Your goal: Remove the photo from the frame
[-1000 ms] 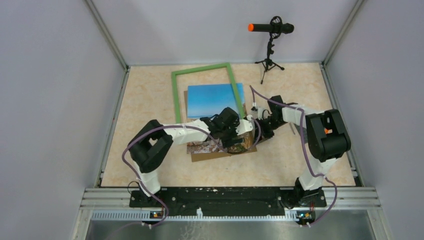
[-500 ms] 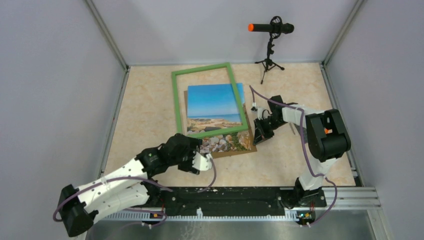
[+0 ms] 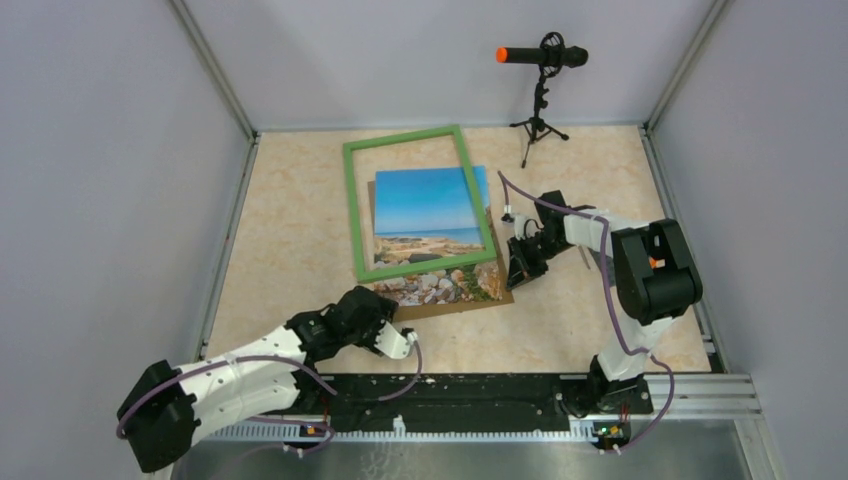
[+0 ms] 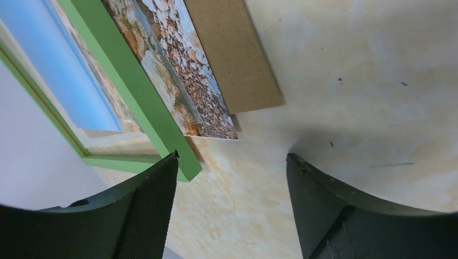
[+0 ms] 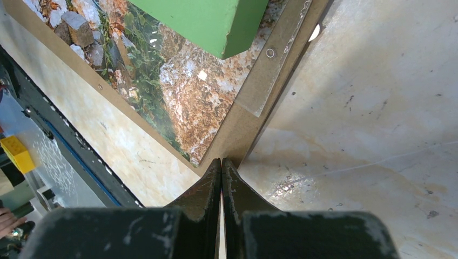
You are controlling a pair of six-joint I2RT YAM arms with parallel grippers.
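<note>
The green frame lies flat on the table, shifted up and left over the photo. The photo lies face up on a brown backing board, with blue sky at the far end and rocks at the near end. My left gripper is open and empty, near the front edge and apart from the board. Its view shows the frame's corner, the photo and the board. My right gripper is shut, its tips at the board's near right corner, beside the photo and the frame.
A microphone on a small tripod stands at the back right. Grey walls enclose the table on three sides. A metal rail runs along the front. A yellow brick shows at the left edge of the right wrist view.
My left arm has pulled back from over the photo's near end to the front left, uncovering the photo. The right arm, frame and photo have stayed still.
</note>
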